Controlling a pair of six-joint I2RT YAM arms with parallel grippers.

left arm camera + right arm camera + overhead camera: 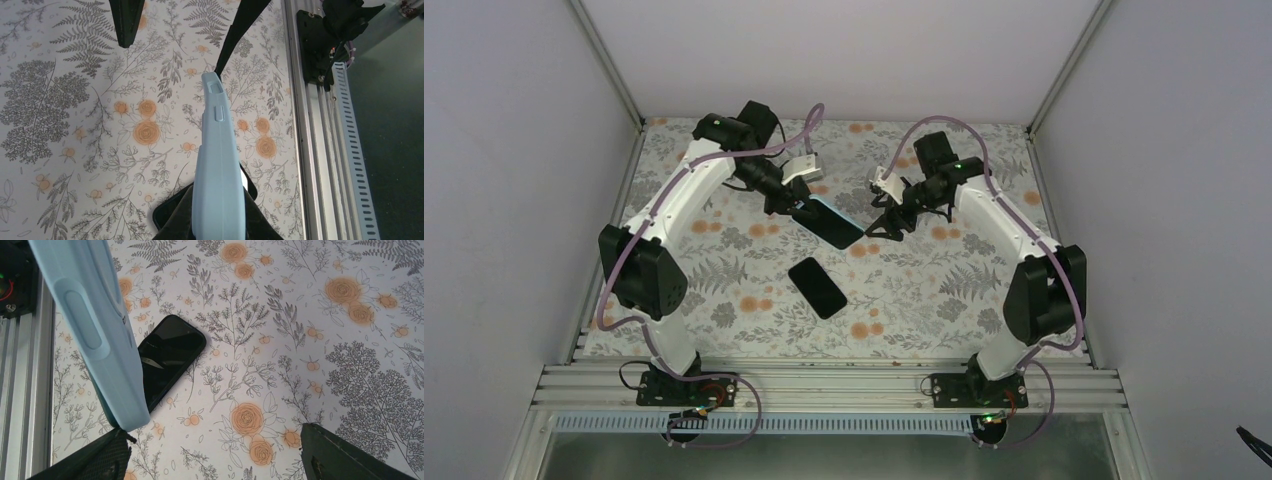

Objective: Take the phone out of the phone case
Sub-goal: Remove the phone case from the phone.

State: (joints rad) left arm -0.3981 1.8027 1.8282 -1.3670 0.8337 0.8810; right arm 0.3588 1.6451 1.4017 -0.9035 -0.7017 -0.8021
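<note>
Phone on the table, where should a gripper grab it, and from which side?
Pinch the phone across its two long edges near mid-length, descending straight from above with the open right gripper. It lies flat on the table, so only its thin sides offer purchase.

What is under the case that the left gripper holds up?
Below the case, the black phone lies flat on the table. The case covers one end of it in the right wrist view.
</note>
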